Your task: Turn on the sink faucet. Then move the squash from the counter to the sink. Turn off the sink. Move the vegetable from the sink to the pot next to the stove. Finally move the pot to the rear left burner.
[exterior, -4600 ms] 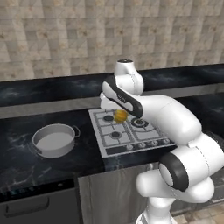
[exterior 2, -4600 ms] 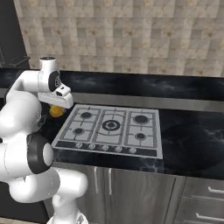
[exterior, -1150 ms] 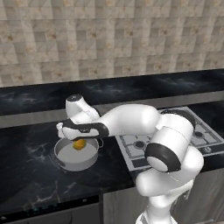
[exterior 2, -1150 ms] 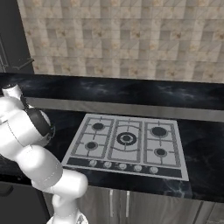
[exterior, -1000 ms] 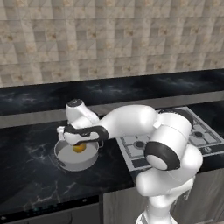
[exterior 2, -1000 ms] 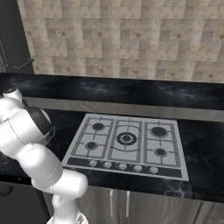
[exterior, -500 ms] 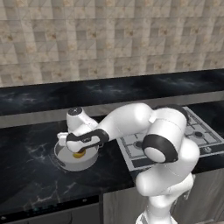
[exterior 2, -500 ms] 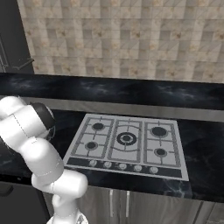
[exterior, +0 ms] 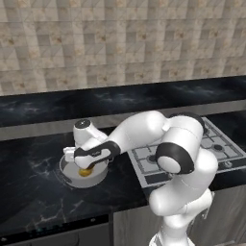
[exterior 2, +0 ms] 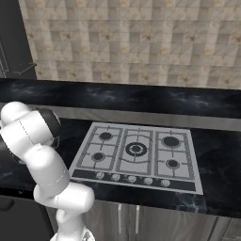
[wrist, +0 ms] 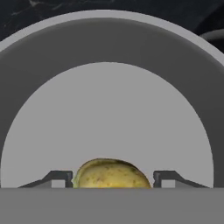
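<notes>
From my remote station I see the white arm reaching left over the black marble table (exterior: 33, 168), its claw (exterior: 86, 166) lowered into the pot (exterior: 72, 178). The pot sits on the table just left of the stove (exterior: 218, 149), about midway between the table's front and back edges. In the hand view the squash (wrist: 111, 174) lies between the two fingertips (wrist: 57, 178) above the pot's pale floor. The jaws stand spread, with a narrow gap on each side of the squash (I cannot tell whether it rests on the bottom). The right base view shows the stove's burners bare.
</notes>
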You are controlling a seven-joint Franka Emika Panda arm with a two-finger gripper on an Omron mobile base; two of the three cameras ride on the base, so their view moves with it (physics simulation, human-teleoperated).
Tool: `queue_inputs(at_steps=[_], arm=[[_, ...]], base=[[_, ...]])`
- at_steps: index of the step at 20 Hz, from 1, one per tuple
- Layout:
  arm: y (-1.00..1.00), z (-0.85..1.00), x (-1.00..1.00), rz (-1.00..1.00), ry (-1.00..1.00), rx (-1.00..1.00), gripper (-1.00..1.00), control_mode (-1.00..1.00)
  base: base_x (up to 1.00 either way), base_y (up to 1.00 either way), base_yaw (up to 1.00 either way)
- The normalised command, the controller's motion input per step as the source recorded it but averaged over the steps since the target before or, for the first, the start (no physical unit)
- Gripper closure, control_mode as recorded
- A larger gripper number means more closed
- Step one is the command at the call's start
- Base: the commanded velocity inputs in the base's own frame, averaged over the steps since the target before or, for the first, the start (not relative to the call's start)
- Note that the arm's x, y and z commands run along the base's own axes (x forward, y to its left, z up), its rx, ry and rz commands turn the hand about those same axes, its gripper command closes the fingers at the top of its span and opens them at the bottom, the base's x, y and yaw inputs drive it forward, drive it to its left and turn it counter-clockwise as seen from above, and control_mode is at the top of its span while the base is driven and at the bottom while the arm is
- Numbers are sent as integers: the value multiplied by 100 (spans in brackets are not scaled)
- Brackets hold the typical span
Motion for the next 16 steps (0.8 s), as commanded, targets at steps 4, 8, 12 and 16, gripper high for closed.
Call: queue_inputs(at_steps=[4,8,12,16], arm=[[0,0,0,0,0,1,-100,-100],[-1,9,0,0,0,0,-100,-100],[-26,39,-14,-5,0,0,-100,-100],[-43,43,-33,-9,0,0,-100,-100]], base=[[0,0,0],[0,0,0],[0,0,0],[0,0,0]])
